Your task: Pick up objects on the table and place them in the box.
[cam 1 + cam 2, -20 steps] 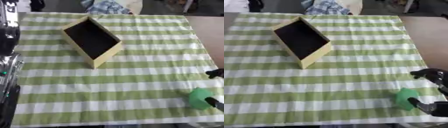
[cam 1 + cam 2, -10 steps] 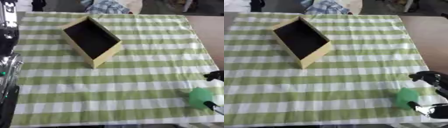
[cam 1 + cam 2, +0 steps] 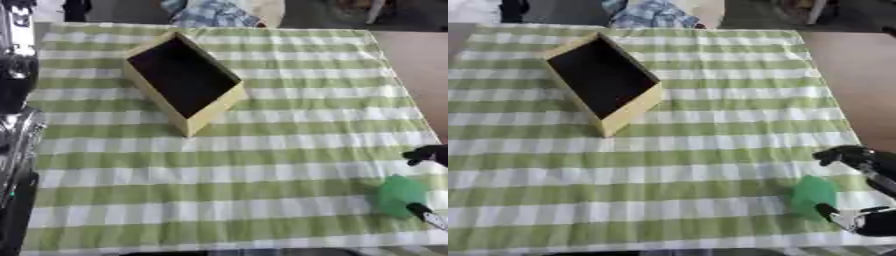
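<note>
A small green object (image 3: pixel 812 196) lies on the striped cloth near the front right corner. My right hand (image 3: pixel 874 171) comes in from the right edge and straddles it, open. One dark finger (image 3: pixel 839 153) reaches over the far side and stands apart from the object. The thumb (image 3: pixel 838 216) sits at the object's near edge. The open tan box (image 3: pixel 184 82) with a dark inside stands askew at the back left, well away from the hand. My left hand shows at the top left corner of the left eye view.
The green and white striped cloth (image 3: pixel 262 150) covers the table, with bare brown tabletop (image 3: pixel 420 55) to its right. Silver and black arm parts (image 3: pixel 13 130) run along the left edge. Checked fabric (image 3: pixel 210 12) lies beyond the far edge.
The right hand's far finger has dropped slightly toward the green object. The object and the box have not moved.
</note>
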Available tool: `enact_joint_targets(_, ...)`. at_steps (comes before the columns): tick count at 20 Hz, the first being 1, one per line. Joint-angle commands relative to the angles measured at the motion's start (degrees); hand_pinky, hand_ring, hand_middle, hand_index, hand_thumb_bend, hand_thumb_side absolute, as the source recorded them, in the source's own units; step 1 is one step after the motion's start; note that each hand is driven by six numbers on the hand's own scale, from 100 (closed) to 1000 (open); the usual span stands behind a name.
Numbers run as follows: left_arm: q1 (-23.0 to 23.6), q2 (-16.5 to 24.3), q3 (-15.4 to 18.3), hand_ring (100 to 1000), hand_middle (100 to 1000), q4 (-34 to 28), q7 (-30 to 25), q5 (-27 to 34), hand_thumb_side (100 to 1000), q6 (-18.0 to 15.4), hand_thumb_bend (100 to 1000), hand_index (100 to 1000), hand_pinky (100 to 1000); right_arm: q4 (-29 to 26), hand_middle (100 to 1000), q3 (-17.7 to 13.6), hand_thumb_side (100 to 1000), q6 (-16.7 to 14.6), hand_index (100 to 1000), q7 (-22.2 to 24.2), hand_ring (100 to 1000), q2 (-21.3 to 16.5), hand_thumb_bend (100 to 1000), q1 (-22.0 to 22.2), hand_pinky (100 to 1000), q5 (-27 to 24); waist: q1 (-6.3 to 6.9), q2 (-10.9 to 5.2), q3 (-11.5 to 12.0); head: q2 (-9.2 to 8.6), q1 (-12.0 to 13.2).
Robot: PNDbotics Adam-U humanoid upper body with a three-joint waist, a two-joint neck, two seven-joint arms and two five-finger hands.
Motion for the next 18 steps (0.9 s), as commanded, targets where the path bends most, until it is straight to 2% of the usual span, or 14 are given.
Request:
enact_joint_targets(1,-0.6,0.3,0.1,613,572,-0.8,-0.2,0.2,565,-0.1,100,722,532,-0.9,766,-0.4,289,0.8,928,1.6,932,-2.1,311,-0.4,934,-2.7,-0.05,-0.56,0.0,0.12,-0.2)
enact_joint_targets(8,-0.5,0.3,0.1,612,571,-0.8,-0.4,0.3,566,0.0,100,720,531,-0.9,776,-0.3,327,3.5,928,2.7,939,-2.1,286,-0.6,935,-5.3,-0.05,-0.46,0.0,0.1,-0.4)
enact_joint_targets(15,-0.6,0.3,0.1,612,570,-0.8,-0.4,0.4,565,-0.1,100,720,530,0.0,794,-0.2,389,6.0,932,2.8,952,-1.8,295,-0.6,950,-3.8,0.03,-0.18,0.0,0.05,-0.5)
enact_joint_targets(16,-0.6,0.3,0.1,612,570,-0.8,-0.4,0.4,555,-0.1,100,720,530,0.1,795,-0.1,345,6.0,933,3.1,953,-1.8,339,-0.5,949,-3.7,0.05,-0.15,0.0,0.02,-0.5)
enact_joint_targets(17,-0.6,0.3,0.0,612,570,-0.8,-0.4,0.4,565,-0.1,100,720,529,0.3,796,0.0,399,6.1,933,3.4,954,-1.7,293,-0.5,949,-3.7,0.07,-0.1,0.0,-0.04,-0.6)
enact_joint_targets(18,-0.6,0.3,0.0,612,570,-0.8,-0.4,0.4,565,-0.1,100,720,529,0.5,796,0.2,401,6.1,932,3.7,953,-1.7,292,-0.5,948,-3.7,0.1,-0.06,0.0,-0.08,-0.6)
